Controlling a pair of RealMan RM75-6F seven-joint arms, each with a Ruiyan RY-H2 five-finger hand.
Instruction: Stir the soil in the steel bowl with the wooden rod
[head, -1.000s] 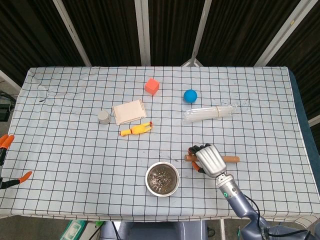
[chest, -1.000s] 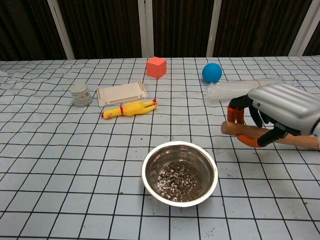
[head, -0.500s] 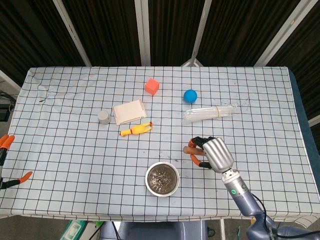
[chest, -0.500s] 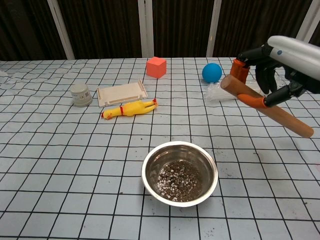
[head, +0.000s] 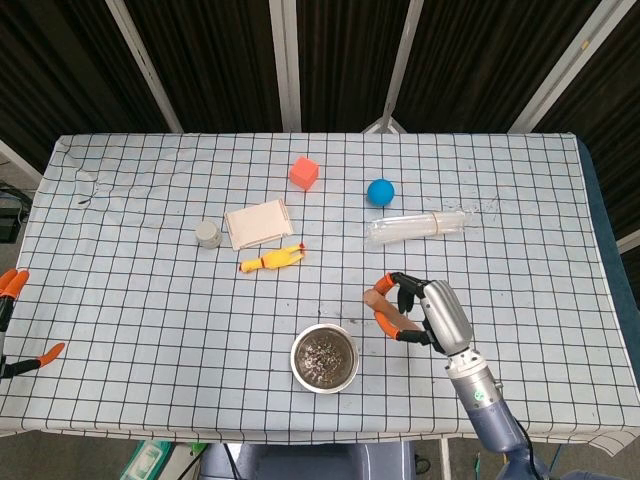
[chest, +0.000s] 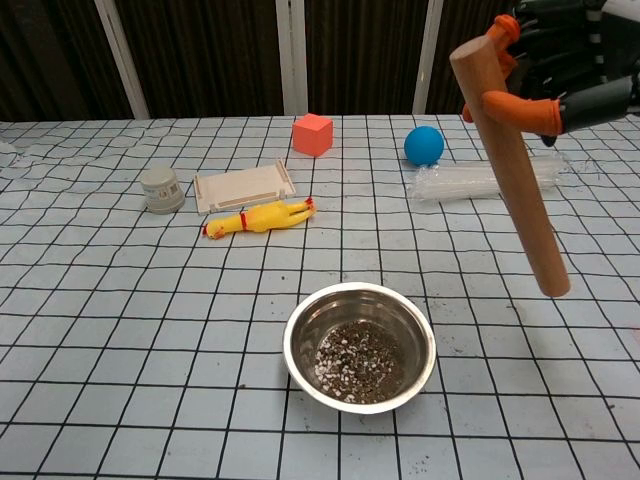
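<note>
The steel bowl with dark, white-speckled soil stands near the table's front edge; the head view shows the bowl too. My right hand grips the wooden rod near its top end, high at the right. The rod hangs steeply tilted, its lower end in the air to the right of the bowl and apart from it. From the head view the right hand is just right of the bowl with the rod poking out. My left hand shows only at the left edge, fingers apart and empty.
Behind the bowl lie a yellow rubber chicken, a pale wooden tray and a small grey cup. Farther back are a red cube, a blue ball and a clear plastic pack.
My right hand has lifted the rod off the table, raised it higher and swung it from lying flat to nearly upright. The bowl has not moved.
</note>
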